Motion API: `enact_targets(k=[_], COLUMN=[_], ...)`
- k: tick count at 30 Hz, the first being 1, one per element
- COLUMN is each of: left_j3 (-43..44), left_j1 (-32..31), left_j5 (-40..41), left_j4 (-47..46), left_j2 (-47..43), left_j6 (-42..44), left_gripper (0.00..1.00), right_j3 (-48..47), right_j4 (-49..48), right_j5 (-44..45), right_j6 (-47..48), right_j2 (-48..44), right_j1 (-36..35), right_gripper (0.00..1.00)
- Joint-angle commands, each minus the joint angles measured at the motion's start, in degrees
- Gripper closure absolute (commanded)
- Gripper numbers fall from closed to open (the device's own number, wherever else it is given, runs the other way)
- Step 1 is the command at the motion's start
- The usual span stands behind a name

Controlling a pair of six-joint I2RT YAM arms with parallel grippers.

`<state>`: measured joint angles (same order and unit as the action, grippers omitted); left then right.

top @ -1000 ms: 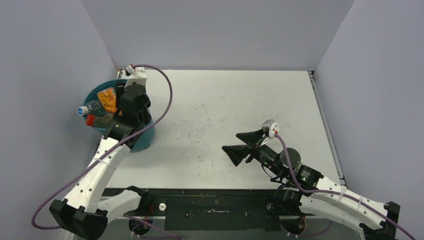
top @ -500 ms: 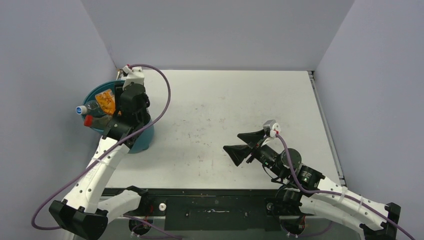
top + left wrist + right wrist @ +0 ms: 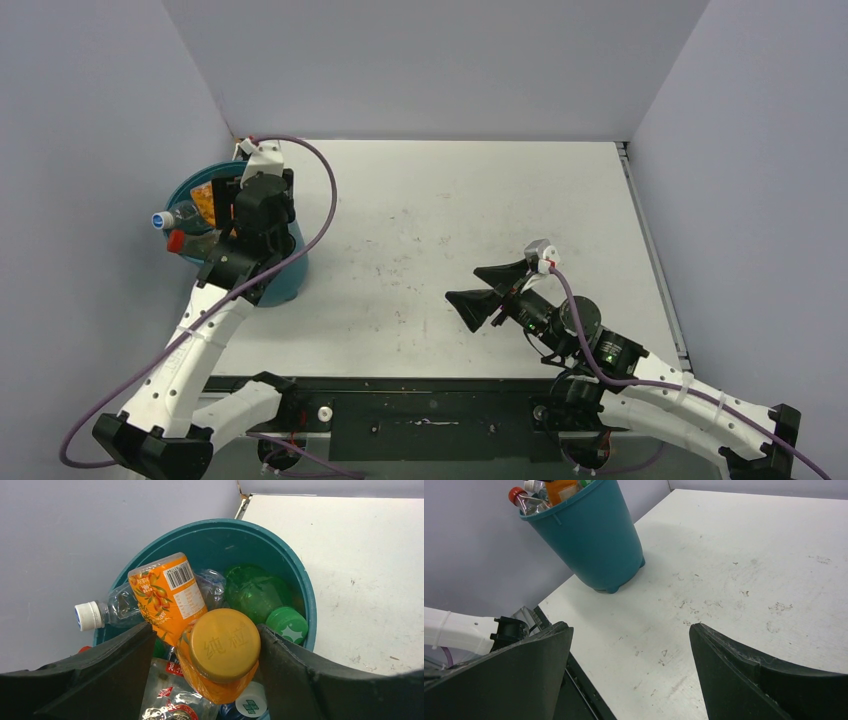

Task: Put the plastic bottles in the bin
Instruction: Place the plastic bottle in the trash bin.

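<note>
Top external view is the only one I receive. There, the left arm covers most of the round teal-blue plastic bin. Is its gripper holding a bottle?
Observer: In the left wrist view, the left gripper is open over the round teal-blue plastic bin. An orange-filled plastic bottle with a golden-brown cap sits between the fingers, with a gap on one side.
Operator: What else inside is hidden from me?
Observer: A green plastic bottle with a green cap, near the bin's wall.
Operator: Is the bin overfull?
Observer: The right wrist view shows it from the side: a clear red-capped bottle sticks up above the rim.
</note>
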<state>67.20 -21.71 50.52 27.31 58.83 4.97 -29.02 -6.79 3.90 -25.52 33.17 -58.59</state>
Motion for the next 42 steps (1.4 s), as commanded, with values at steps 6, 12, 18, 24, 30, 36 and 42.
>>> enact_targets(k=[6, 12, 18, 24, 30, 36, 42], left_j3=[0.7, 1.06, 1.49, 2.21, 4.24, 4.5, 6.3], left_j1=[-1.84, -2.75, -3.63, -4.29, -4.39, -2.79, -1.14], left_j5=[-1.29, -1.6, -1.66, -0.55, -0.42, 3.16, 1.01], left_j4=[0.2, 0.24, 0.5, 1.61, 3.22, 5.2, 15.39], left_j2=[-2.51, -3.66, -3.9, -5.17, -7.62, -13.3, -20.09], left_j6=[-0.1, 0.13, 0.65, 1.12, 1.42, -4.14, -19.58], left_gripper=[0.07, 0.04, 0.04, 0.04, 0.04, 0.04, 0.04], right_j3=[-0.68, -0.94, -1.45, -0.81, -0.28, 0.12, 1.01], right_j4=[-2.67, -2.58, -2.49, -3.18, -3.22, -3.35, -5.94], right_j5=[0.89, 0.94, 0.95, 0.94, 1.14, 0.8, -0.32], right_j6=[-0.57, -0.5, -0.32, -0.58, -0.58, -0.36, 0.2], right_j2=[1.11, 1.55, 2.15, 1.98, 1.11, 0.31, 1.15], right_j1=[-0.38, -0.37, -0.4, -0.34, -0.44, -0.44, -0.35], right_gripper=[0.1, 0.1, 0.1, 0.1, 0.1, 0.1, 0.1])
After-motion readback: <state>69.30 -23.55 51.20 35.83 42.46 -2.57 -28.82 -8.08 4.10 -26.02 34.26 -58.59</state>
